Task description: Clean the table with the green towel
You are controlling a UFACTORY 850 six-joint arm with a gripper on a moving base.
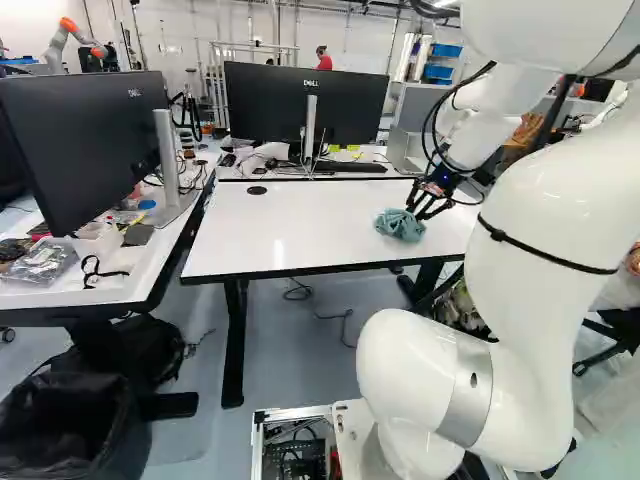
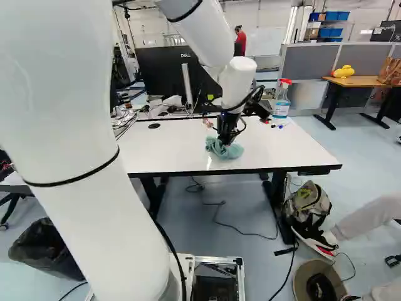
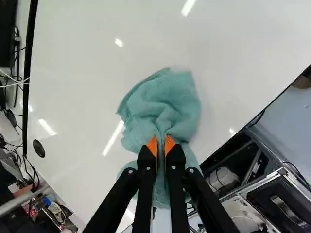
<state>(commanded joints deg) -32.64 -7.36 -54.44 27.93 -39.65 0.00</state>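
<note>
A: Where does the teal-green, crumpled cloth towel lie?

B: On the white, black-edged tabletop, nearer the near edge than the far one. The black two-fingered gripper reaches down onto it, and its orange pads pinch a raised fold between them, so the jaws are closed on cloth.

A: Then the wiping itself seems to be the step in hand. What could spoil it?

B: The grip, first. Only a fold is held and the rest spreads loosely ahead of the fingers. If the arm presses lightly and drags fast, the fold may slip out and leave the towel behind.

A: And if it presses hard?

B: The fingertips are a little way above the table, but too much downward push could scrape them on the glossy top through thin cloth, or bunch the towel into a lump that misses most of the surface.

A: Any trouble at the edges?

B: A stroke toward the near edge could pull the cloth over the side. A long one to the far right might sweep the small dark and coloured bits along, or knock the clear spray bottle with the red trigger, which stands by that far right corner. Short, overlapping strokes with steady, gentle pressure look safer.
</note>
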